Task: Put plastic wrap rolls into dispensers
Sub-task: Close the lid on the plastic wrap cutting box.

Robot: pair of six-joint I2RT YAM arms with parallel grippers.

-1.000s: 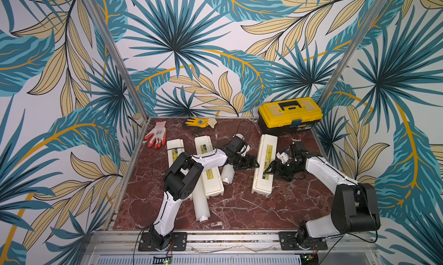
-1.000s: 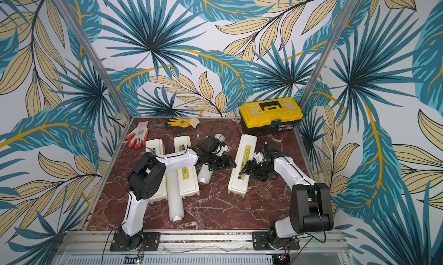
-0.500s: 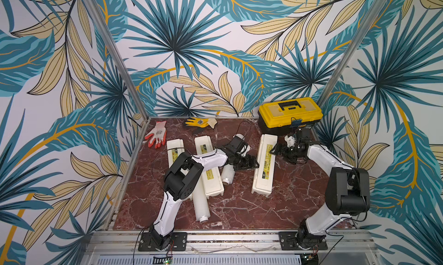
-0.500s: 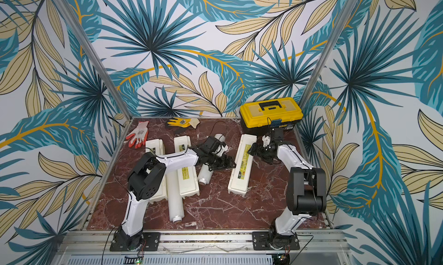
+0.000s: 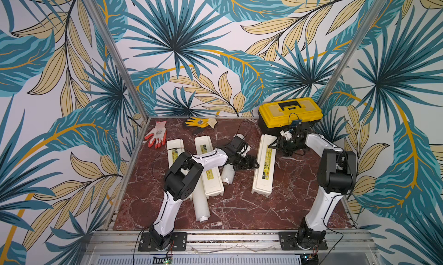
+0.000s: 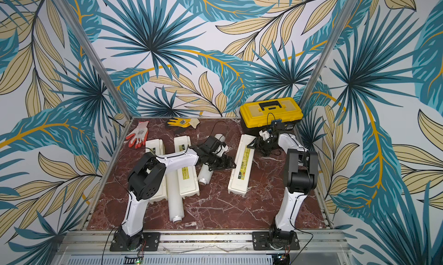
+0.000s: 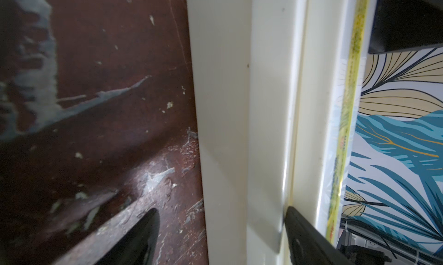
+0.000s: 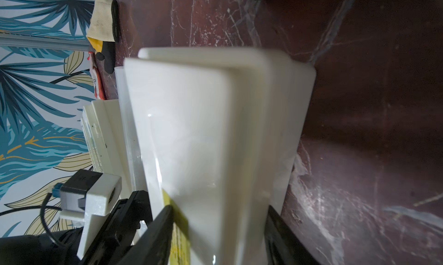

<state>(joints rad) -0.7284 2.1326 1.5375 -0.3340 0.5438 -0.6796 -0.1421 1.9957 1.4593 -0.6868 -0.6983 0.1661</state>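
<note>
On the red counter [image 5: 239, 211], no roll can be seen inside a box yet.
From the left: the left box [image 5: 173, 146] looks shut, a long roll [image 5: 201, 204] lies beside it, the middle box [image 5: 212, 182] looks shut too, and a second roll [image 5: 227, 176] lies partly under the left arm [image 5: 211, 158]. The left claw [image 5: 254, 165] is wide open at the side of the right box [image 5: 263, 172]. The right claw [image 5: 275, 145] has a finger on each side of that box's far end; I cannot tell if it squeezes. No third roll shows. All the loading looks left to do.

My arms [image 5: 211, 158] wear white shells, black joints, thin black cables [image 8: 41, 215]; left gripper [image 7: 220, 230] and right gripper [image 8: 219, 225] are black; screwed black base plates [image 5: 179, 242] sit at six o'clock.
</note>
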